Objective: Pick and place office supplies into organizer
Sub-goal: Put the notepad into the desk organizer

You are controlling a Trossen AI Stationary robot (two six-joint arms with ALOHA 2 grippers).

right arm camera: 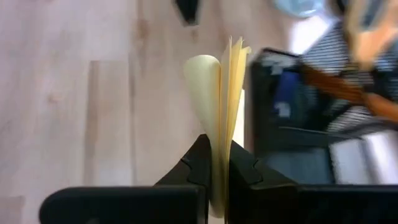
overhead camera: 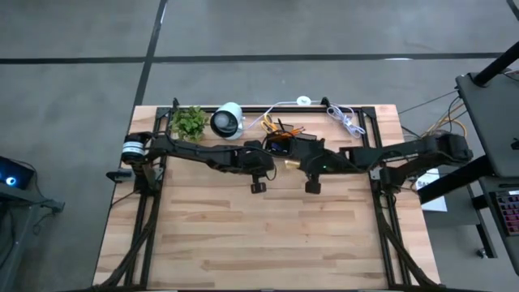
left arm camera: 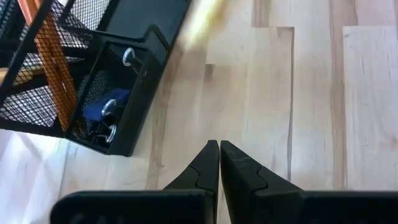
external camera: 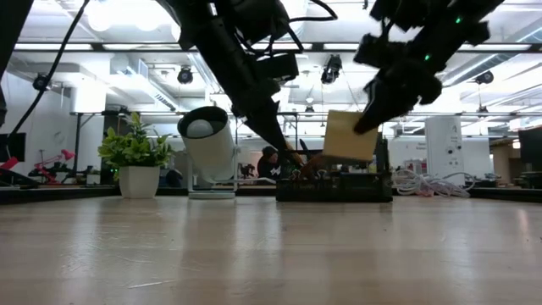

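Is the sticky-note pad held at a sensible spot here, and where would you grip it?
The right gripper pinches the sticky-note pad across its thin faces at one edge. The free sheets fan apart, so the bound edge would probably be firmer. Coming edge-on suits its flat shape and leaves the pad pointing toward the organizer.

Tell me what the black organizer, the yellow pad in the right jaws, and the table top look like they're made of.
The organizer looks like black wire mesh, probably coated metal: you see through its walls. The yellow pad, held by the right gripper, looks like thin matte paper: its sheets fan apart and curl. The table top looks like light wood planks with visible grain and seams, faintly glossy.
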